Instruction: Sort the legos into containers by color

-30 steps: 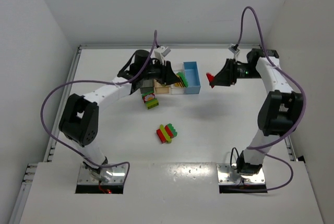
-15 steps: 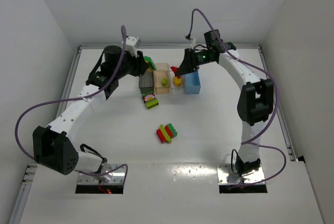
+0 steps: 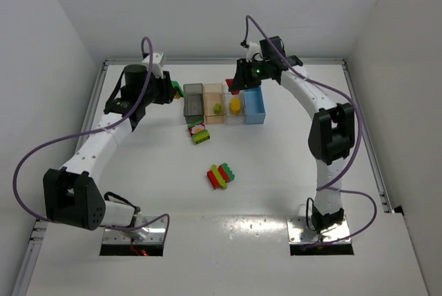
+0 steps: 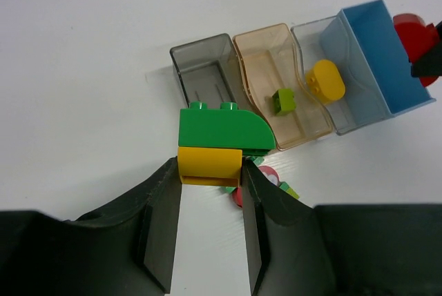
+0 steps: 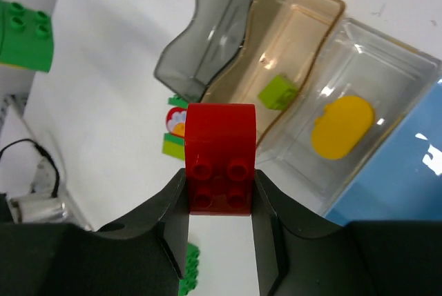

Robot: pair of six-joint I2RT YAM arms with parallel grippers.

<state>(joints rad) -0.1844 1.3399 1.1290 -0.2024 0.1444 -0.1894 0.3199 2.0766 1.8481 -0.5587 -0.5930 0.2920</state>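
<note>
Above bins' [image 3: 254, 107] far rim, red brick [image 5: 219, 151]

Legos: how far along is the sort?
Done: a lime brick lies in the tan bin, a yellow piece in the clear bin. In hand: left pincer grips a green-yellow pair, right pincer a red brick. Left: a cluster beside the bins and a mid-table cluster; grey bin and blue bin look empty.

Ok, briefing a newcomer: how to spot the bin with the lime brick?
Find the row of bins at the far edge of the table. It's the tan bin, between the dark grey bin and the clear bin, alone holding a lime brick.
</note>
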